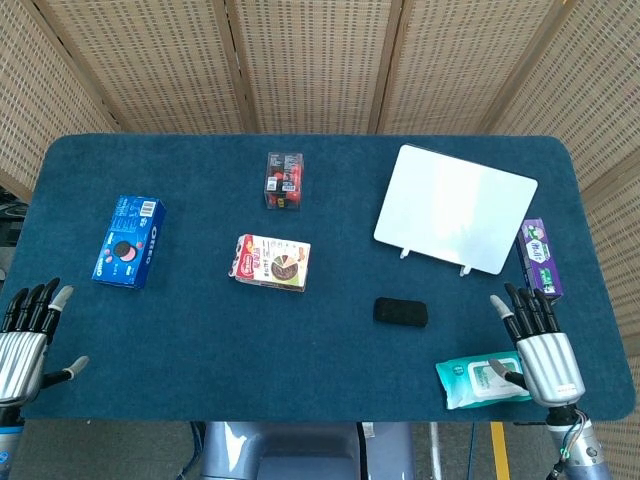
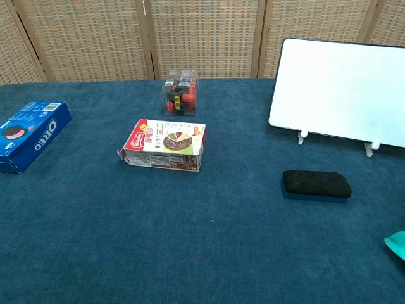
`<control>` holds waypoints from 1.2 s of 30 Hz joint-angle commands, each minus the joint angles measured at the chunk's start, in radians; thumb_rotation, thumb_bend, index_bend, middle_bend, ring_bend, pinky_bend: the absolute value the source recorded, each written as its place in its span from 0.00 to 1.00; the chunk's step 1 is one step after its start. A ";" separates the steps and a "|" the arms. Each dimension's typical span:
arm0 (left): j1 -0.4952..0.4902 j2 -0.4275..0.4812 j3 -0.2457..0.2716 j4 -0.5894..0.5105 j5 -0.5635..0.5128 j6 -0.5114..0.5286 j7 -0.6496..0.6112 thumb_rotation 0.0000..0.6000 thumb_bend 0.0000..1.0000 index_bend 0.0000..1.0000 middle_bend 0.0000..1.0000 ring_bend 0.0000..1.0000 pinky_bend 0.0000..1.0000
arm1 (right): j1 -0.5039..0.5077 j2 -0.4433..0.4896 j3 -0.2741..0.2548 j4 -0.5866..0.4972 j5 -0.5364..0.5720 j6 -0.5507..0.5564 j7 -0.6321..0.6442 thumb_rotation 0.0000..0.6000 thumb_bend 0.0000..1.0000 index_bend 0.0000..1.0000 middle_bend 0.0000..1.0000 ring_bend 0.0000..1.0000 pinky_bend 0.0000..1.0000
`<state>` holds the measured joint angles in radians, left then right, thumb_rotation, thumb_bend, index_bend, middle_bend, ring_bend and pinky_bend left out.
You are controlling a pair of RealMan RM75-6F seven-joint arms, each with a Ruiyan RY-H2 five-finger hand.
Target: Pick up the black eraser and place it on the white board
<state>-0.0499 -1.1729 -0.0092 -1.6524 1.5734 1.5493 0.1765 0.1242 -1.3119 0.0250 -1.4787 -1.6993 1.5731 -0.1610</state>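
The black eraser (image 1: 400,312) (image 2: 316,184) lies flat on the blue table, just in front of the white board (image 1: 456,208) (image 2: 342,93), which stands tilted on small feet at the right back. My right hand (image 1: 539,345) hovers at the front right edge, to the right of the eraser and apart from it, fingers spread, holding nothing. At the front left corner, far from the eraser, my left hand (image 1: 27,338) is also spread and holds nothing. The chest view shows neither hand.
A teal wipes pack (image 1: 482,379) lies beside my right hand. A purple packet (image 1: 539,259) sits right of the board. A red-and-white box (image 1: 271,262), a clear box of small items (image 1: 284,180) and a blue Oreo box (image 1: 128,241) lie to the left.
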 commanded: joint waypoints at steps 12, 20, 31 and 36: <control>-0.005 0.002 0.009 0.004 0.015 -0.010 -0.013 1.00 0.00 0.00 0.00 0.00 0.00 | 0.132 -0.009 0.092 -0.309 0.120 -0.221 -0.285 1.00 0.00 0.23 0.00 0.00 0.00; -0.008 0.002 0.005 0.006 0.007 -0.015 -0.019 1.00 0.00 0.00 0.00 0.00 0.00 | 0.228 -0.049 0.165 -0.430 0.406 -0.391 -0.502 1.00 0.00 0.23 0.00 0.00 0.00; -0.008 0.010 0.006 0.010 0.010 -0.014 -0.040 1.00 0.00 0.00 0.00 0.00 0.00 | 0.357 -0.180 0.209 -0.465 0.709 -0.370 -0.754 1.00 0.05 0.27 0.00 0.00 0.00; -0.007 0.011 0.008 0.010 0.015 -0.011 -0.045 1.00 0.00 0.00 0.00 0.00 0.00 | 0.386 -0.212 0.202 -0.447 0.743 -0.349 -0.780 1.00 0.08 0.28 0.00 0.00 0.00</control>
<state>-0.0573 -1.1615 -0.0017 -1.6426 1.5879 1.5376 0.1322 0.5050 -1.5175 0.2271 -1.9309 -0.9625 1.2195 -0.9375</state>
